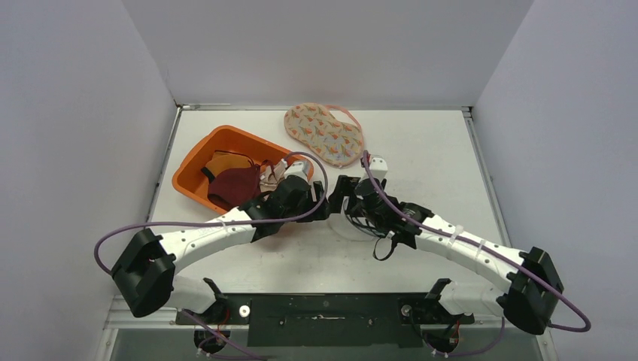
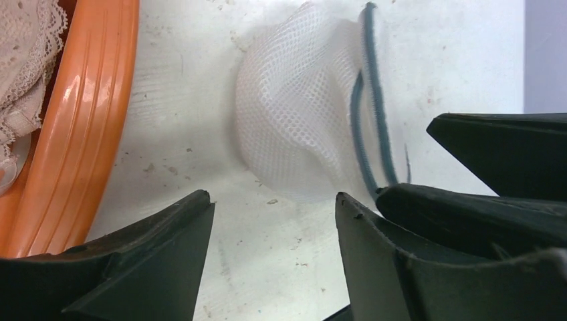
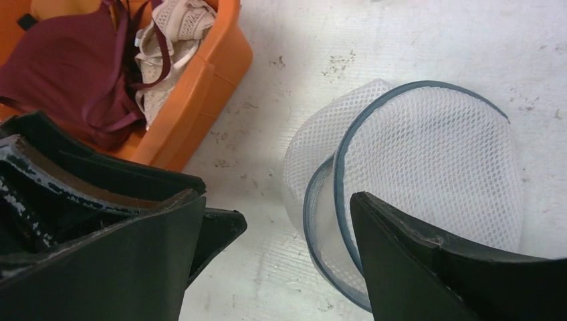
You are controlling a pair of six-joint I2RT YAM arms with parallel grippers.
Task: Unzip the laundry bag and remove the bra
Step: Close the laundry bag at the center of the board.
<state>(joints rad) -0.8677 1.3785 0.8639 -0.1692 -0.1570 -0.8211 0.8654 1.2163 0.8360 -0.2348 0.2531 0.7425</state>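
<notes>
Mesh bag [image 3: 428, 154] lies slack on surface [image 3: 401, 40], just beside orange bin [image 3: 200, 87], below both claws. Maroon bra [image 3: 60, 73] sits in bin. Left claw [image 2: 273, 200] and right claw [image 3: 277, 200] gape wide, gripping nothing. Looks like release step; next you lift clear and check bag is empty.

left gripper [image 2: 271, 204] and right gripper [image 3: 277, 200] gape, empty.

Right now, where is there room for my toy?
The table is bare between the flowery cloth and the right wall. Crowded: the middle, left claw and right claw over the mesh bag by the orange bin.
</notes>
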